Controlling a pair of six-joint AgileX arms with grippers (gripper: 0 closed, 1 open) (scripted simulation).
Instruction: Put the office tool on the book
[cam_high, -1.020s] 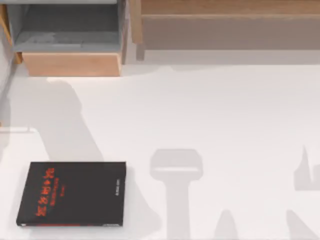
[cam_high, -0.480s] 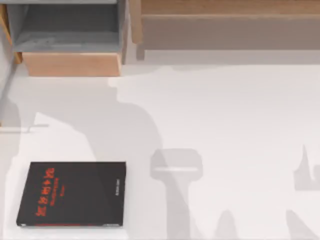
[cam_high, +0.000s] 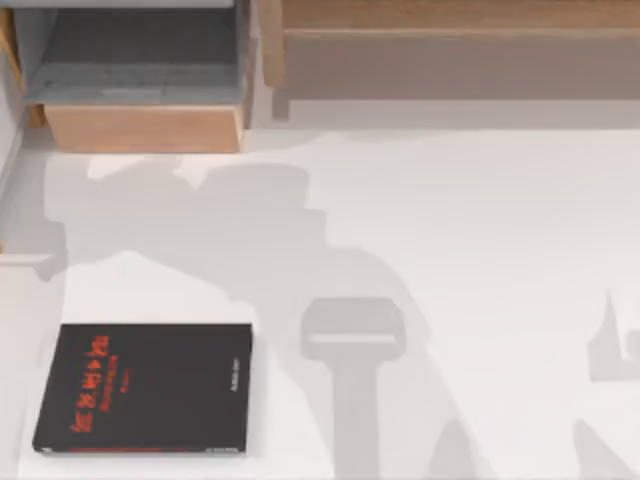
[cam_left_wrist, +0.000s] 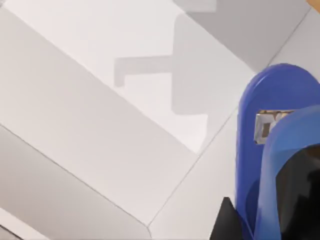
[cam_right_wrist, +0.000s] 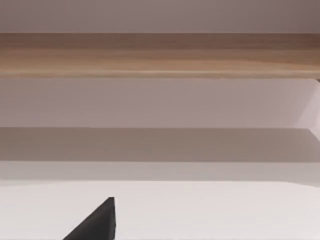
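One book (cam_high: 145, 388), one blue office tool (cam_left_wrist: 270, 150) by the left claw.

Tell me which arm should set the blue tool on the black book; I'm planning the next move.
Left, probably. The left wrist view shows the blue stapler-like office tool close against that arm's end effector, apparently held. The flat black book with red lettering lies at the table's left.

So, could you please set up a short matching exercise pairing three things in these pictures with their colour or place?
Things:
1. book
2. office tool
3. wooden drawer front

Descriptions:
A. blue, close before the left wrist camera
B. black with red lettering, lying flat at the table's near left
C. light brown, at the far left of the top view

Pairs: 1-B, 2-A, 3-C
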